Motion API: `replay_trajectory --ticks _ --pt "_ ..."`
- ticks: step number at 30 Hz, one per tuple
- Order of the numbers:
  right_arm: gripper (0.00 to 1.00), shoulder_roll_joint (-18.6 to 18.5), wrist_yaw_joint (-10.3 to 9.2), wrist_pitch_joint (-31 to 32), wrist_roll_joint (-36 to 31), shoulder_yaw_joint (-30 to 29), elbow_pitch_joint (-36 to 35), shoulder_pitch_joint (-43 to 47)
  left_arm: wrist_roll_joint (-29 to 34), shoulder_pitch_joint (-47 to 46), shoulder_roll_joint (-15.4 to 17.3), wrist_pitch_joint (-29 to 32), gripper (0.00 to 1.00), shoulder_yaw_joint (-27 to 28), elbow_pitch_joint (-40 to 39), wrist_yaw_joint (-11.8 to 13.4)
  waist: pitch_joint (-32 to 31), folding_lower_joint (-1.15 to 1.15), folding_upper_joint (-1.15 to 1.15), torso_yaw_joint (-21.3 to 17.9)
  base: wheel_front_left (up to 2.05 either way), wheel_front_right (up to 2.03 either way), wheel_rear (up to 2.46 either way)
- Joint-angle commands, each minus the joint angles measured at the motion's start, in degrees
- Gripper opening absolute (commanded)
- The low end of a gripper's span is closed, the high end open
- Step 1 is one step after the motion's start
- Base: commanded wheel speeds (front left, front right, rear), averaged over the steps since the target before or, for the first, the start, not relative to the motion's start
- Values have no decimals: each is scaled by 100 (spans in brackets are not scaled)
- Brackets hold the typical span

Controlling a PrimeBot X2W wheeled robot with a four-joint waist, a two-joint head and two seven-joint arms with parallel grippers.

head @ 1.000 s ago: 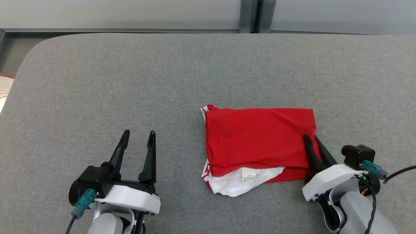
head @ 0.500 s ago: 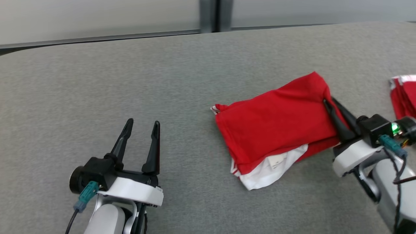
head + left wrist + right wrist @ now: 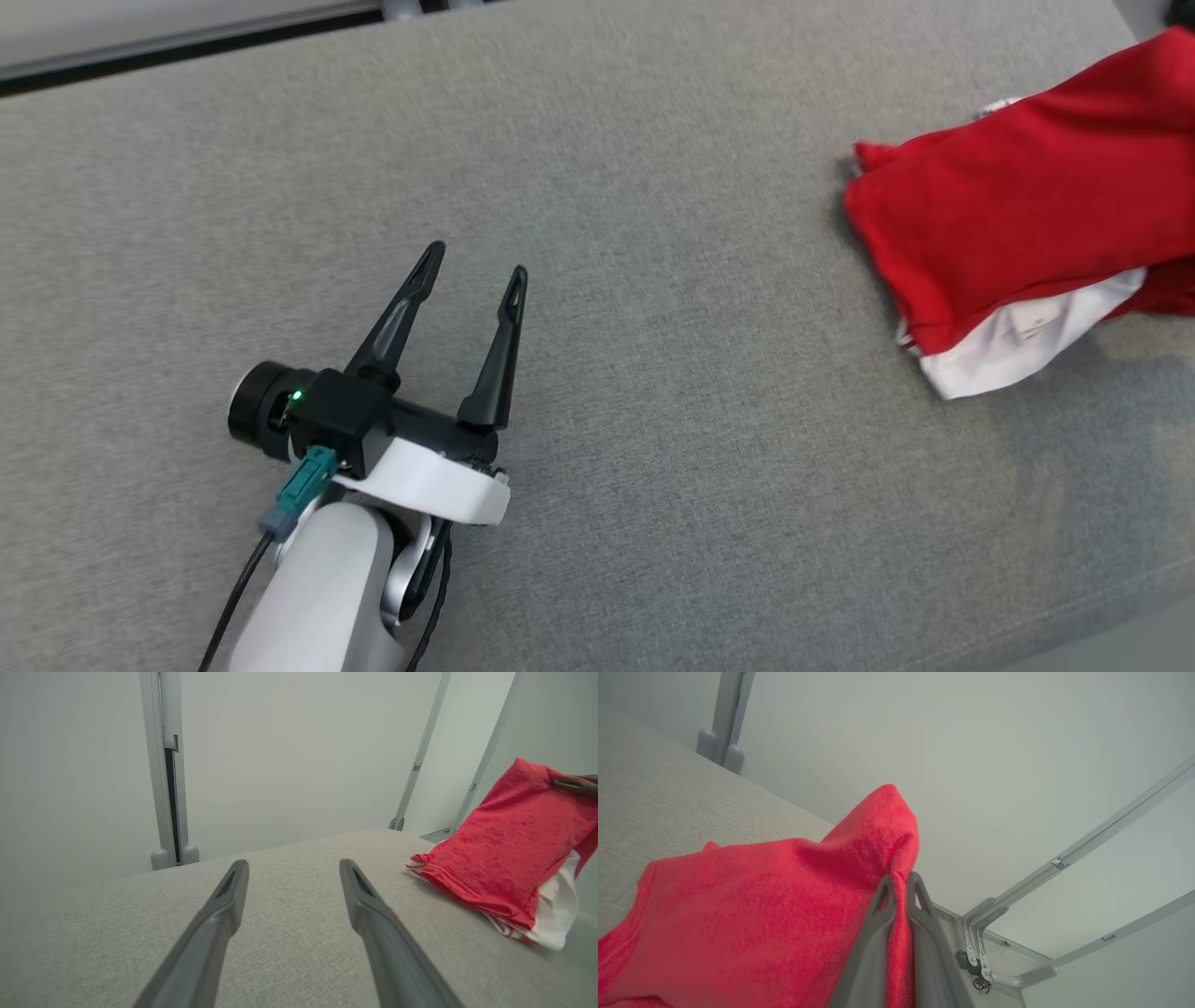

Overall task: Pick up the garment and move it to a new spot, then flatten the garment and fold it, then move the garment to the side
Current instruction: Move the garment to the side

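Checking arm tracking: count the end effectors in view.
2. The left end effector is open over the grey table; the right end effector is shut on a raised edge of the red garment.

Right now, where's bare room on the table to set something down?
Bare: the grey table between the open left gripper and the red garment, plus the strip from that gripper to the far edge. Crowded: the right end, where the right gripper pinches the garment.

red garment (image 3: 1018,224) cut off at head view's right edge, label (image 3: 1032,324) print too small to read, right gripper (image 3: 900,882) base cropped at wrist view's bottom, pinched fabric hidden between jaws, left forearm (image 3: 317,597) cut by bottom edge
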Motion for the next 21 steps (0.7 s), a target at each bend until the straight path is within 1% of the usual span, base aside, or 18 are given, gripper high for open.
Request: replay_trajectory --ticks 1,4,7,12,17,19,20,21 --pt "0 -99 -6 -4 51 -100 96 -133 68 -177 26 -6 100 -42 -8 -37 328 0 0 -252 0 0 0" --pt "0 -229 -6 -3 36 -351 349 -273 153 -356 27 -6 100 -123 -50 -66 549 0 0 -330 0 0 0" --pt "0 -279 -7 -3 -160 -701 583 -437 254 -501 26 -6 100 -204 -44 -100 766 0 0 -376 0 0 0" --pt "0 -145 -6 -3 -431 -1416 996 -570 336 -698 26 -6 100 -260 -63 -146 1093 0 0 -343 0 0 0" --pt "0 -22 -7 -3 -553 -1719 1293 -586 345 -791 29 0 100 -276 -19 -162 1328 0 0 -263 0 0 0" --pt "0 8 -7 -3 -593 -1791 1657 -576 348 -782 37 1 100 -285 12 -168 1380 0 0 -220 0 0 0" --pt "15 14 -7 -3 -620 -1850 1761 -635 357 -793 39 2 100 -291 24 -168 1398 0 0 -197 0 0 0" --pt "100 81 -7 -3 -678 -1963 1949 -685 332 -805 55 6 100 -264 28 -132 1421 0 0 -161 0 0 0"
